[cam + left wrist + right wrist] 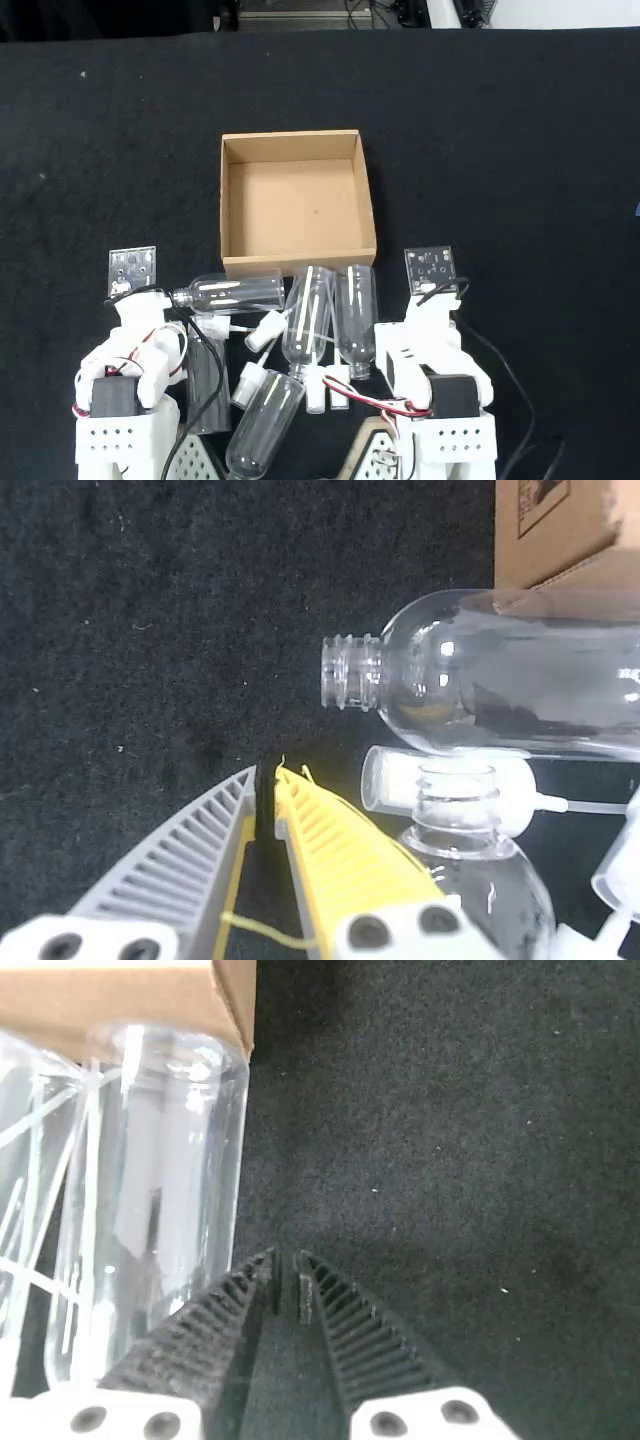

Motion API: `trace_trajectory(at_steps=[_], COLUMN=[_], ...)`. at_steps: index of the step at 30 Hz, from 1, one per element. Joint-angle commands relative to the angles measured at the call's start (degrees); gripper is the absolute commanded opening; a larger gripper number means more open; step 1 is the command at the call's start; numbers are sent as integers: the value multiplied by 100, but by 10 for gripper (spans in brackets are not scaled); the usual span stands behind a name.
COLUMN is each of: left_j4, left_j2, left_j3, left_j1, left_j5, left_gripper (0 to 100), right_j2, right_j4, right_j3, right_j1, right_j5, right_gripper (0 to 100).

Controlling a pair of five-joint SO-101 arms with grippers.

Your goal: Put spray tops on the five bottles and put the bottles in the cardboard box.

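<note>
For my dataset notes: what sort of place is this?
Probably a robotics lab bench: two small white arms at a black-covered table, clear bottles and a cardboard box laid out before them, and cables at the far edge.

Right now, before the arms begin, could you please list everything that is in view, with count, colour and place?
open brown cardboard box: one, brown, middle of the table, nothing inside.
clear plastic bottles: five, transparent, lying in front of the box between the arms.
white plastic spray tops: several, white, among the bottles; I cannot tell if any is fitted.
black cloth table: one, black, under everything.
white robot arms: two, white, near edge, either side of the bottles.
left claw: one, grey and yellow, shut, beside a bottle neck.
right claw: one, black, shut, beside a bottle.
</note>
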Motion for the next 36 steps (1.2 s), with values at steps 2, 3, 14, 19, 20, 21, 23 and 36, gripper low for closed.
trace_trajectory(at_steps=[2,3,14,19,20,21,23,36], left_j4=[44,44,44,44,44,44,35,-1626], left_j2=[-44,-44,-44,-44,-44,-44,-44,-44], left_j3=[119,119,119,119,119,119,119,-382], left_j1=[-48,-48,-22,-22,-48,-66,-75,-2053], left_j5=[26,26,26,26,26,0,-9,-571], left_gripper=[30,30,30,30,30,30,30,30], right_j2=[-567,-567,-567,-567,-567,-567,-567,-567], right_j4=[26,26,26,26,26,26,26,26], right_j3=[-22,-22,-22,-22,-22,-22,-22,-22], right_j1=[88,88,88,88,88,88,88,88], right_j5=[44,44,35,35,35,44,44,44], right_gripper=[11,11,11,11,11,11,11,11])
